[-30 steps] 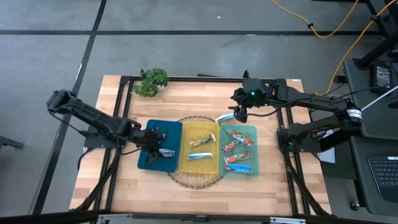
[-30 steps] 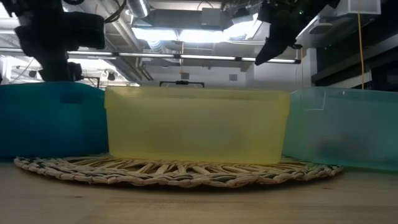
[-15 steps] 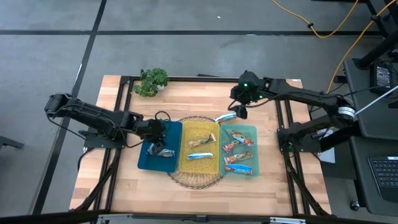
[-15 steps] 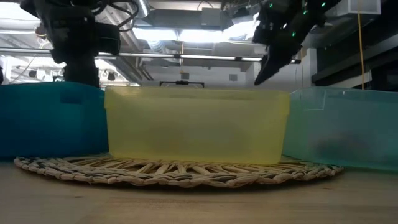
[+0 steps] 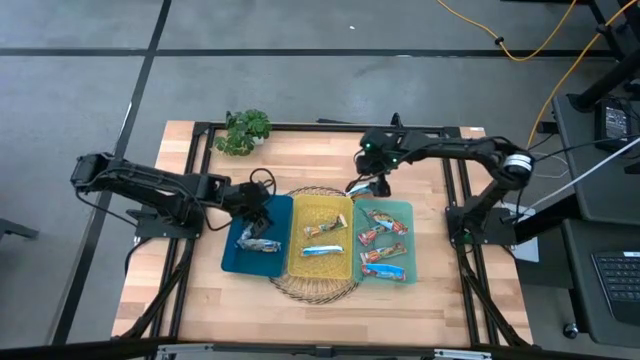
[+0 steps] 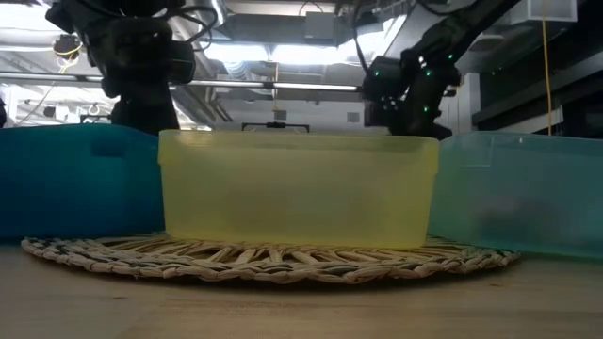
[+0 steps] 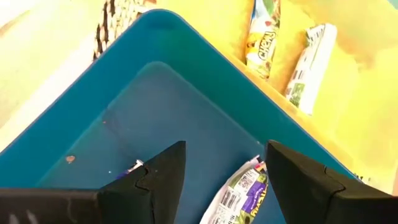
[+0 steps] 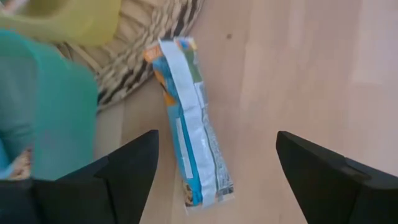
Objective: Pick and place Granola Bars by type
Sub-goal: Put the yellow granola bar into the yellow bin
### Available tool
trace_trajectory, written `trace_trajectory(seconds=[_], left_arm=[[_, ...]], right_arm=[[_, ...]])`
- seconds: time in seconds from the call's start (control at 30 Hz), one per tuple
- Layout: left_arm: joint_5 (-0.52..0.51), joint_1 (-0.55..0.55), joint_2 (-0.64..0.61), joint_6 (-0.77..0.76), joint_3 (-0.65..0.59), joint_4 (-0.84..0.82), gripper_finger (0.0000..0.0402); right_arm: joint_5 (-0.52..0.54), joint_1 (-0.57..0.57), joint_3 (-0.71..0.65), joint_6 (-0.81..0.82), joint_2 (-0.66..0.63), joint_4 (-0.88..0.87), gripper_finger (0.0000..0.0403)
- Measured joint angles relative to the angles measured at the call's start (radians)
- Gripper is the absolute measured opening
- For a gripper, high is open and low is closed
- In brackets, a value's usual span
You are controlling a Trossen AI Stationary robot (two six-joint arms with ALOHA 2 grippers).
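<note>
Sorting looks mostly done, judging by how the bars lie. On the left, the left gripper (image 5: 252, 215) hangs over the blue bin (image 5: 236, 257), its jaws spread and holding nothing — the wrist view shows a silvery-dark bar (image 7: 239, 193) lying on the bin floor between the fingers (image 7: 158, 177), already let go. From above that bar (image 5: 258, 242) shows in the middle of the blue bin.

Next, the yellow bin (image 5: 300, 272) sits on a woven mat (image 5: 312, 291) and holds two bars (image 5: 323, 240), one above the other. The teal bin (image 5: 407, 210) beside it holds several red-orange bars (image 5: 381, 235) and at least one blue one.

One bar is left outside — a blue-white bar (image 5: 360, 187) on the bare table (image 5: 300, 155), just beyond the mat's edge near the corner where yellow and teal bins meet. The right gripper (image 5: 380, 184) hovers right over it with jaws spread wide; in the wrist view the bar (image 8: 189, 143) lies between the two fingers (image 8: 121, 168), not yet pinched. Closing on it and carrying it to its matching bin seems to be what remains.

A plant (image 5: 245, 131) stands at the table's far left corner.
</note>
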Motion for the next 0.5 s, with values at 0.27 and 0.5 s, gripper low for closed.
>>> trace_trajectory(seconds=[0.27,0.5], left_arm=[[-0.001,0.009,0.0,-0.006,0.0,0.003,0.021],[-0.001,0.008,0.0,-0.007,0.0,0.003,0.021]], right_arm=[[0.0,0.0,0.0,-0.015,0.093,0.013,0.0326],[0.001,0.0,0.0,-0.015,0.146,0.038,0.0323]])
